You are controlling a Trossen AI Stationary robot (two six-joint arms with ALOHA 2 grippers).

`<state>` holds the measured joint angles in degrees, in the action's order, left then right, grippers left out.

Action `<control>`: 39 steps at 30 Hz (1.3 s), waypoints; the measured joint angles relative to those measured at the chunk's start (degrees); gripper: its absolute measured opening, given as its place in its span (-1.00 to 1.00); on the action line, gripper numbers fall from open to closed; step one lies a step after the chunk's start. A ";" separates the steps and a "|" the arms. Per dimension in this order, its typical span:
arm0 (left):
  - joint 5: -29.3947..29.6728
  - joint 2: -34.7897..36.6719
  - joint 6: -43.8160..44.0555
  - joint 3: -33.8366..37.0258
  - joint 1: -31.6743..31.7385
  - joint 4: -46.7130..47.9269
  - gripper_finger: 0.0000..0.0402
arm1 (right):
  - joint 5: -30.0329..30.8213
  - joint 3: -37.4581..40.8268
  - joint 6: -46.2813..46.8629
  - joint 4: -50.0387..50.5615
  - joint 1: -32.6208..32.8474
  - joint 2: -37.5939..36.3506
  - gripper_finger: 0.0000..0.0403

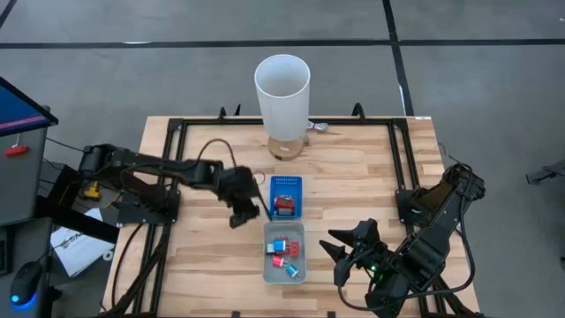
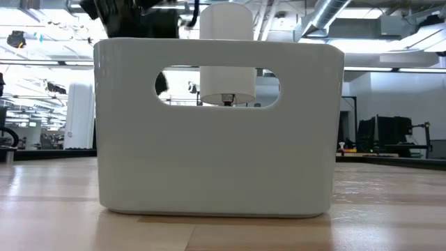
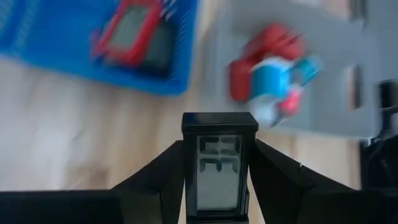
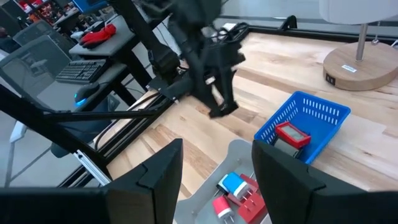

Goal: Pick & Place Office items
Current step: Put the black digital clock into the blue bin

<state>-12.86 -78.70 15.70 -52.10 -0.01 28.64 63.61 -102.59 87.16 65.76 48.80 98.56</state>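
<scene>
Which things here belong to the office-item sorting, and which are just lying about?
Job:
- small black block with a light face, gripped by the left gripper
- red block with a grey face in the blue tray
- red, blue and white pieces in the pale grey tray

Lying about:
- tall white cylinder on a round wooden base
- right gripper, empty

Blue tray [image 1: 285, 185] – grey tray [image 1: 283, 276] – white cylinder [image 1: 282, 84]
</scene>
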 joint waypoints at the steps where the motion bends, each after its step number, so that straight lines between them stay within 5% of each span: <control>1: 0.76 -0.02 1.24 0.00 -1.61 -2.26 -0.25 | 0.03 0.00 -0.20 0.02 -0.01 0.00 -0.08; 7: 3.46 -3.59 4.21 -0.10 -2.58 -9.26 -0.27 | 0.14 0.00 -0.77 0.13 -0.07 0.00 -0.08; 14: 3.06 -10.62 -1.85 -7.65 0.65 -8.66 -0.27 | 0.14 0.00 -0.68 -0.21 -0.07 0.00 -0.08; 24: 2.50 -23.59 -14.84 -24.97 5.51 8.14 -0.27 | 0.14 0.00 -0.62 -0.85 -0.17 0.00 -0.08; 39: 0.89 -28.50 -23.32 -26.43 8.53 6.85 -0.27 | 0.85 0.00 -0.12 -0.42 -0.63 0.00 -0.08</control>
<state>-11.97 -107.20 -7.62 -78.52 8.52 35.48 64.45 -102.59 87.05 65.34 48.17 98.56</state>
